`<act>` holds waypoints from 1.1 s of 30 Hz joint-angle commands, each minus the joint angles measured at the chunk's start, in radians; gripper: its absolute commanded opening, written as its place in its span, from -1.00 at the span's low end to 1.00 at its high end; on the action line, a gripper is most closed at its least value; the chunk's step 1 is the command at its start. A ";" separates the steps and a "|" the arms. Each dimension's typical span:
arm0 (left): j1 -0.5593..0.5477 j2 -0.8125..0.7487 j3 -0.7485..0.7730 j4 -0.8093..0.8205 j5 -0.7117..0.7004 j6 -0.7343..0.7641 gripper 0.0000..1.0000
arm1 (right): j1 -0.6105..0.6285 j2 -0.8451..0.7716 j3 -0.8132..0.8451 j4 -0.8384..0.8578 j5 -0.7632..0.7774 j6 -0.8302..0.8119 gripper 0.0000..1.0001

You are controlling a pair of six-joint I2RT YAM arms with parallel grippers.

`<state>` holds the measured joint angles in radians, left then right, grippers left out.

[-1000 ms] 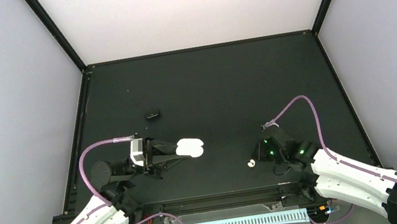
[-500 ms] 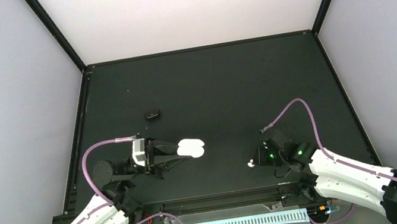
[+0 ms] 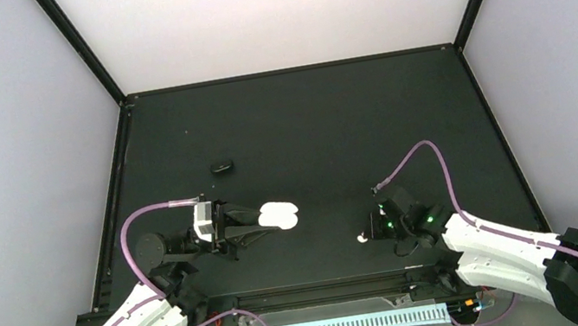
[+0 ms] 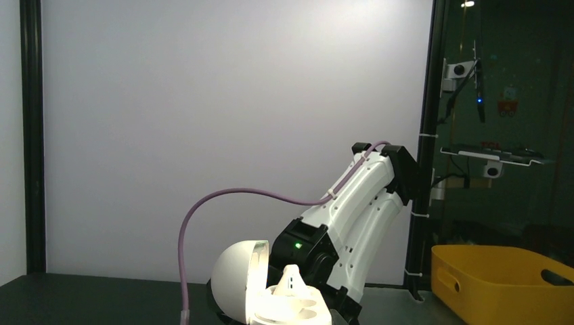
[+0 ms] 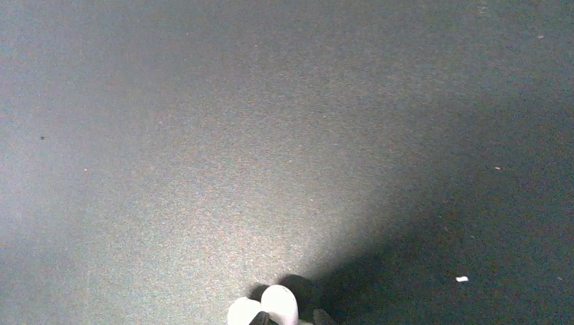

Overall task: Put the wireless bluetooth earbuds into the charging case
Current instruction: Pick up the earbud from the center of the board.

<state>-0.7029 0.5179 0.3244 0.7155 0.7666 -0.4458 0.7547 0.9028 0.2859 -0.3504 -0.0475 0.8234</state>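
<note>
The white charging case [image 3: 280, 214] hangs open above the left half of the table, and my left gripper [image 3: 265, 218] is shut on it. In the left wrist view its domed lid [image 4: 237, 277] stands up and one white earbud [image 4: 291, 279] sits upright in the base [image 4: 298, 313]. A second white earbud [image 3: 362, 239] is above the black mat near the front. My right gripper [image 3: 370, 235] holds it. In the right wrist view that earbud [image 5: 279, 306] lies between the dark fingertips [image 5: 260, 318]. The right gripper [image 5: 291, 318] is narrowly open.
A small black object [image 3: 222, 167] lies on the mat behind the left arm. A white speck [image 5: 461, 278] lies to the right of the right gripper. A yellow bin [image 4: 501, 284] stands beyond the table's right side. Black frame posts [image 3: 84, 51] edge the workspace.
My right arm has slid left with the white earbud in its jaws. The left arm and the case have stayed still.
</note>
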 commanded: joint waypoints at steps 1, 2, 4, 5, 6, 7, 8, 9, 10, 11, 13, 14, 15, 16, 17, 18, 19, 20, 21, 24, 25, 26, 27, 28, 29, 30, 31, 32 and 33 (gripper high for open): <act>-0.008 -0.005 0.007 0.001 -0.001 0.021 -0.97 | -0.004 0.031 0.003 0.025 -0.034 -0.034 -0.69; -0.008 -0.005 0.007 0.000 -0.002 0.022 -0.97 | -0.003 0.031 0.006 0.027 -0.039 -0.037 -0.71; -0.008 -0.005 0.007 -0.002 -0.003 0.023 -0.97 | -0.004 0.027 0.013 0.028 -0.043 -0.044 -0.77; -0.007 -0.005 0.007 -0.003 -0.005 0.024 -0.97 | -0.003 0.025 0.016 0.026 -0.044 -0.047 -0.79; -0.008 -0.004 0.008 -0.004 -0.005 0.024 -0.97 | -0.003 0.023 0.020 0.024 -0.046 -0.049 -0.82; -0.008 -0.002 0.008 -0.003 -0.005 0.025 -0.97 | -0.004 0.021 0.023 0.022 -0.048 -0.051 -0.85; -0.008 -0.001 0.008 -0.004 -0.005 0.025 -0.97 | -0.003 0.017 0.026 0.020 -0.049 -0.053 -0.89; -0.008 0.000 0.008 -0.003 -0.005 0.025 -0.97 | -0.004 0.014 0.029 0.017 -0.049 -0.053 -0.93; -0.007 0.001 0.008 -0.002 -0.006 0.025 -0.97 | -0.003 0.009 0.032 0.014 -0.048 -0.054 -0.97; -0.008 0.003 0.010 -0.002 -0.006 0.025 -0.97 | -0.004 0.004 0.035 0.012 -0.048 -0.056 -0.98; -0.009 0.004 0.010 -0.002 -0.006 0.025 -0.97 | -0.004 -0.008 0.041 0.007 -0.044 -0.062 -0.98; -0.008 0.004 0.010 -0.002 -0.005 0.025 -0.97 | -0.003 -0.013 0.044 0.004 -0.043 -0.067 -0.98; -0.008 0.004 0.010 -0.002 -0.005 0.025 -0.97 | -0.003 -0.017 0.049 0.004 -0.042 -0.073 -0.98; -0.008 0.006 0.010 -0.002 -0.006 0.025 -0.97 | -0.004 -0.021 0.054 0.004 -0.041 -0.082 -0.98; -0.007 0.005 0.010 -0.002 -0.004 0.025 -0.97 | -0.004 -0.021 0.062 0.000 -0.037 -0.092 -0.98; -0.009 0.005 0.010 -0.002 -0.004 0.025 -0.97 | -0.004 -0.021 0.071 -0.004 -0.034 -0.104 -0.98; -0.008 0.004 0.011 -0.003 -0.003 0.024 -0.97 | -0.004 -0.020 0.080 -0.005 -0.036 -0.124 -0.98; -0.008 0.004 0.011 -0.004 -0.004 0.025 -0.97 | -0.004 -0.017 0.091 -0.002 -0.043 -0.146 -0.98; -0.008 0.003 0.011 -0.005 -0.003 0.025 -0.97 | -0.005 -0.014 0.105 0.010 -0.063 -0.183 -0.98; -0.007 -0.001 0.011 -0.005 -0.004 0.025 -0.97 | 0.002 0.048 0.176 0.034 -0.189 -0.337 -0.98; -0.008 -0.001 0.011 -0.003 -0.004 0.025 -0.97 | 0.009 0.077 0.206 0.034 -0.231 -0.398 -0.98; -0.008 0.000 0.011 -0.001 -0.003 0.025 -0.97 | 0.019 0.111 0.242 0.022 -0.252 -0.456 -0.98; -0.008 -0.001 0.013 -0.001 -0.004 0.025 -0.97 | 0.031 0.149 0.277 0.003 -0.255 -0.509 -0.98; -0.008 -0.001 0.012 0.001 -0.004 0.024 -0.97 | 0.034 0.190 0.307 -0.003 -0.266 -0.535 -0.98; -0.009 -0.003 0.012 0.002 -0.004 0.022 -0.97 | 0.042 0.223 0.322 0.013 -0.289 -0.546 -0.98; -0.010 -0.005 0.012 0.002 -0.004 0.021 -0.97 | 0.078 0.257 0.348 0.014 -0.264 -0.564 -0.98; -0.010 -0.006 0.010 0.001 -0.003 0.018 -0.97 | 0.129 0.294 0.383 -0.004 -0.194 -0.592 -0.98; -0.010 -0.009 0.009 0.000 -0.003 0.016 -0.97 | 0.176 0.332 0.420 -0.028 -0.143 -0.622 -0.98; -0.010 -0.013 0.006 -0.001 -0.003 0.014 -0.97 | 0.212 0.379 0.459 -0.054 -0.107 -0.641 -0.98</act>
<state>-0.7029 0.5182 0.3244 0.7033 0.7662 -0.4400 0.8429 1.1664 0.6407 -0.3485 -0.2371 0.3450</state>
